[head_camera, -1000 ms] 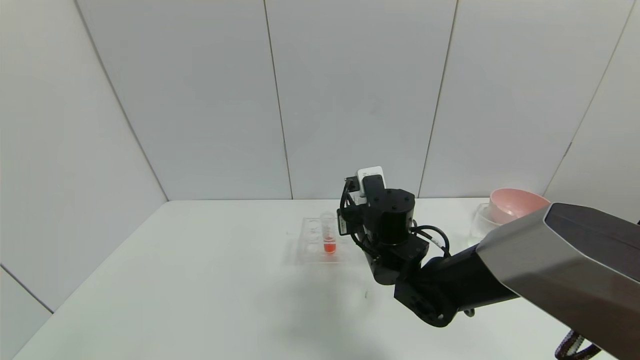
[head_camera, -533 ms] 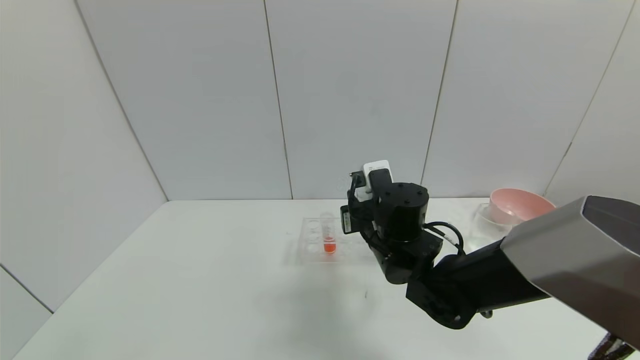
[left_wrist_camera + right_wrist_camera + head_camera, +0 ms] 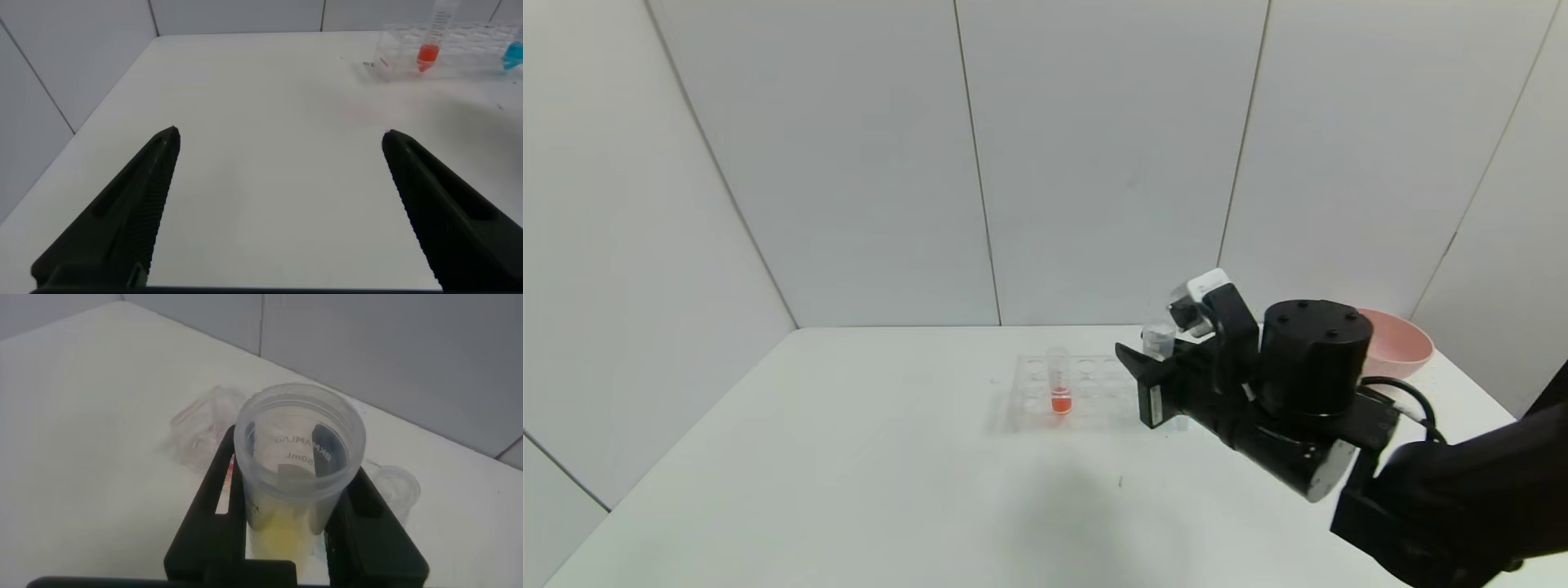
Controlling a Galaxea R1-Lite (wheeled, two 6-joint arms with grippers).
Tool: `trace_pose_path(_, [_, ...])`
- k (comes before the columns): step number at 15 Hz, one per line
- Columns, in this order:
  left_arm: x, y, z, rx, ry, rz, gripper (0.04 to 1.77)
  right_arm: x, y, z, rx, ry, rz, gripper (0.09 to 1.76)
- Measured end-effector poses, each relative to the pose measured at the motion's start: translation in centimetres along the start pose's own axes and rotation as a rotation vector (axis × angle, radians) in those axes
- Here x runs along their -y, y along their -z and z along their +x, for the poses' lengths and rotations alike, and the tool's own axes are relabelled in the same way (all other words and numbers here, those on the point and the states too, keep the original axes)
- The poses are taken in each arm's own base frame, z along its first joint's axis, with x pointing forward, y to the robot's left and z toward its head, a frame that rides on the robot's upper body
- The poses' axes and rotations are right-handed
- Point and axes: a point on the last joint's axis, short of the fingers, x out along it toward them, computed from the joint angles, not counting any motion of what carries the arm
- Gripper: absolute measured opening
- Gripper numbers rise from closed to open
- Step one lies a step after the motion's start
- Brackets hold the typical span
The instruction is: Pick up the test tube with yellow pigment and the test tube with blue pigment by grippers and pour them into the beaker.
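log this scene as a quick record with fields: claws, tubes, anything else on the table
right claw: shut on the test tube with yellow pigment, held above the table beside the rack
left claw: open, empty, low over the table
test tube with blue pigment: in the rack, only partly in the left wrist view
orange-red tube: upright in the rack
pink bowl: far right of the table

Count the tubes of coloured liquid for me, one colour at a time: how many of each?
Orange-red tube, standing in the rack: 1
Blue tube: 1
Yellow tube, held in the right gripper: 1
Total: 3
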Motion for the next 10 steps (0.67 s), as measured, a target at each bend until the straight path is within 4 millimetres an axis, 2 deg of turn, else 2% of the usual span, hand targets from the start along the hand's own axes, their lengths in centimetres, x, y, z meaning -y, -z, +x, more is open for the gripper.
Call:
trace_pose_path(4, [0.0, 0.0, 0.0, 0.0, 0.001, 0.0, 1.76, 5.1, -0.1, -4.7, -0.053, -0.104, 0.031, 0.59])
trace_pose_path(10, [0.0, 0.0, 0.0, 0.0, 0.0, 0.0, 1.76, 13.8, -1.0, -10.9, -0.087, -0.128, 0.079, 0.59])
